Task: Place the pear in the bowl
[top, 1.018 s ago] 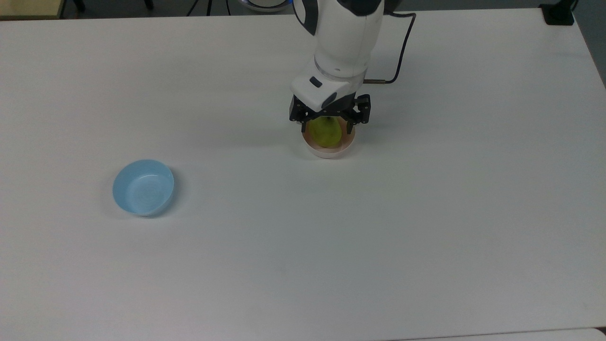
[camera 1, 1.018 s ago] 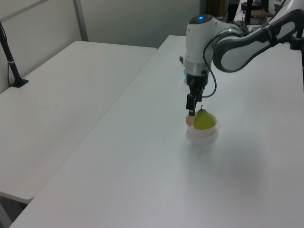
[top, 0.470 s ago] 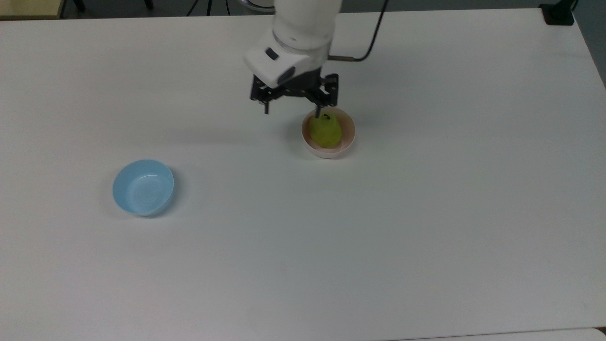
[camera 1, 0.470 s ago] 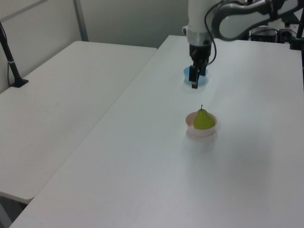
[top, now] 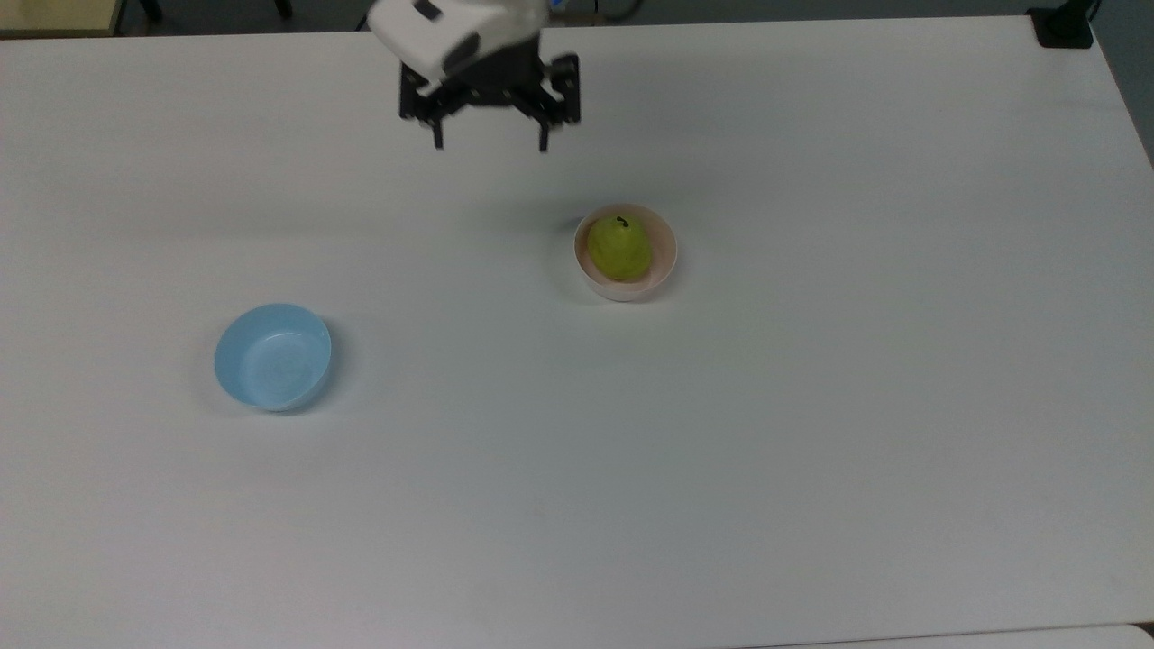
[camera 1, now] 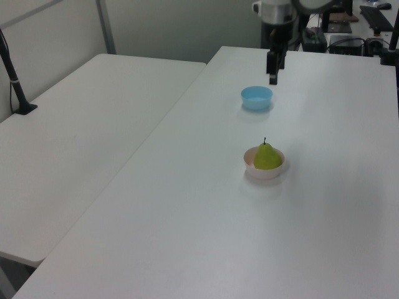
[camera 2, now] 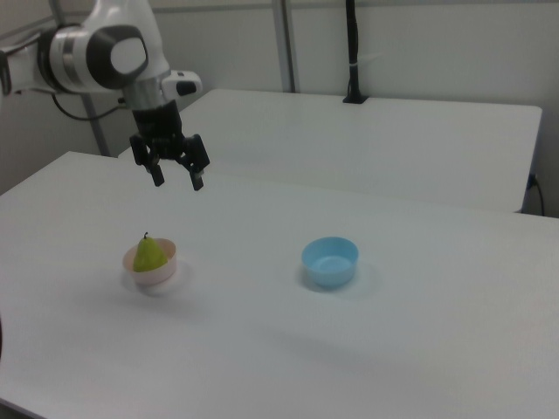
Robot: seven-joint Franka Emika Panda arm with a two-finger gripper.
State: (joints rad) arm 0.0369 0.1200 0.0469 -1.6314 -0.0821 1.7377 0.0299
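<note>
The pear (camera 2: 150, 254) sits in the pink bowl (camera 2: 151, 275) with its stem up, and the blue bowl (camera 2: 330, 261) sits well apart on the white table (camera 2: 419, 332). Farther back, the gripper (camera 2: 178, 178) hangs high with its jaws spread and holding nothing. The right view shows both black fingers (camera 2: 197, 178) apart, but the left view shows the gripper (camera 1: 273, 78) from the side as one dark bar.

smooth plastic-looking pink bowl (top: 665, 257), blue bowl (top: 272, 357); matt white table (top: 811, 406).

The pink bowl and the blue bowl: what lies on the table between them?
Nothing: in the top view, only bare white table lies between the pink bowl with the pear and the blue bowl.
</note>
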